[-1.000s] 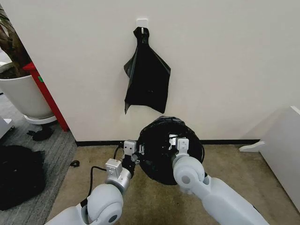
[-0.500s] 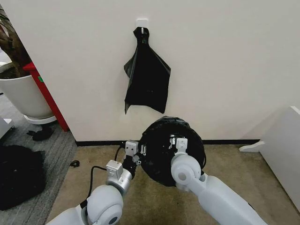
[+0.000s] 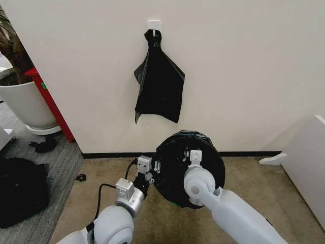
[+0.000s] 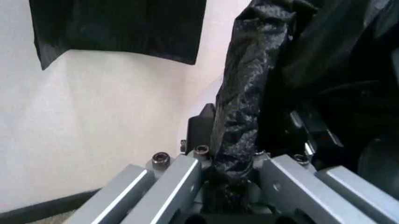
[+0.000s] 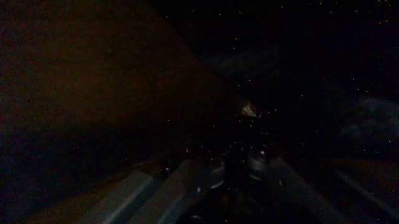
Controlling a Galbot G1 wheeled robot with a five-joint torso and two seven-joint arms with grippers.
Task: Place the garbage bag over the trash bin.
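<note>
The left arm has moved slightly right and back toward the robot, and the right arm a little lower against the wall's black baseboard, carrying the garbage bag with them; its round black mass now sits further below the second black bag hanging on the wall hook.

The left gripper is at the bag's left edge, and the left wrist view shows a twisted fold of crinkly plastic pinched between its jaws. The right gripper is sunk into the bag's middle; its wrist view is too dark to tell how its jaws stand.

The trash bin cannot be made out; presumably it is inside or behind the plastic.

To do this step well, I judge the two grips should be kept level and spread apart so the bag's mouth stays open, with the pull gentle: thin film like this tears or slips from a pinch easily. The hem should be seated evenly around the rim rather than bunched at the left side.
</note>
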